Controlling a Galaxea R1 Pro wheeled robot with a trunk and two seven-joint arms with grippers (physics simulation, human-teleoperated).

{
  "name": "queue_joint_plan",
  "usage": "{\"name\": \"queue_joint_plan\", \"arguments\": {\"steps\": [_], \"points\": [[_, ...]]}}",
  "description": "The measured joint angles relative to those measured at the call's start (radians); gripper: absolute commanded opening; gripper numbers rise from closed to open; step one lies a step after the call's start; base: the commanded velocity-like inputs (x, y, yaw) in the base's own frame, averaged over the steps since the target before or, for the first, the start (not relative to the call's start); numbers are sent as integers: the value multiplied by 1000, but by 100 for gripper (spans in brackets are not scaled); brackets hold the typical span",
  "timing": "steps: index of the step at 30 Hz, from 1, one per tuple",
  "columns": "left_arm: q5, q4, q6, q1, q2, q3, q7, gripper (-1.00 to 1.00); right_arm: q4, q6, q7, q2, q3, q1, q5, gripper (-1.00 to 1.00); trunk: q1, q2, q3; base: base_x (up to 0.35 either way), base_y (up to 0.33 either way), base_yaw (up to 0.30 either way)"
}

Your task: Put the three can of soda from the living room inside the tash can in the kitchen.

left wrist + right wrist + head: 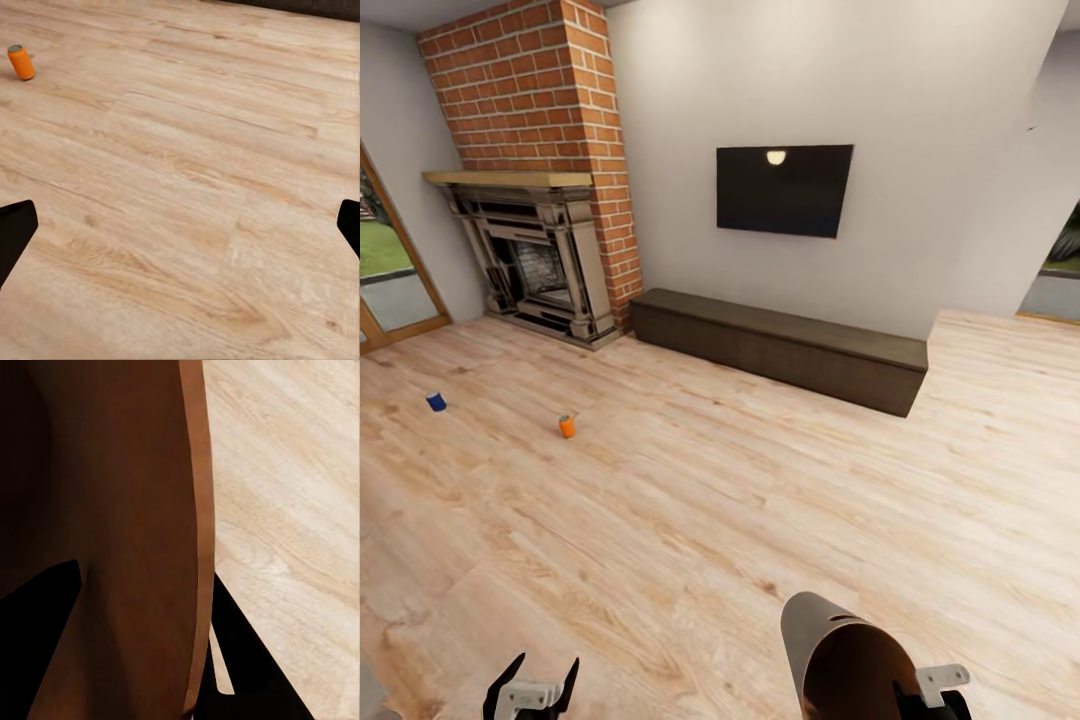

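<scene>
R claw (930,695) grips bin (840,650); orange can (567,427) far off.

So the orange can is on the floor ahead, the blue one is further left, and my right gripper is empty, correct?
Not quite. The right gripper is not empty: it grips the rim of the bin, as the right wrist view shows, with one finger on each side of the wall. The rest holds in the head view: the orange can stands on the floor ahead and the blue can further left.
</scene>
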Motion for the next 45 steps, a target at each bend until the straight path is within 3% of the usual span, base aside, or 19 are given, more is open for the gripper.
{"name": "queue_joint_plan", "arguments": {"steps": [17,30,45], "points": [[0,0,-1,0,0,0,-3,100,1,0,0,0,1,0,0,-100,0,0,0,322,0,26],[-1,0,-1,0,-1,0,-3,100,1,0,0,1,2,0,0,-100,0,0,0,322,-13,223],[-2,0,-1,0,-1,0,2,100,1,0,-1,1,2,0,0,-100,0,0,0,312,-148,244]]}}
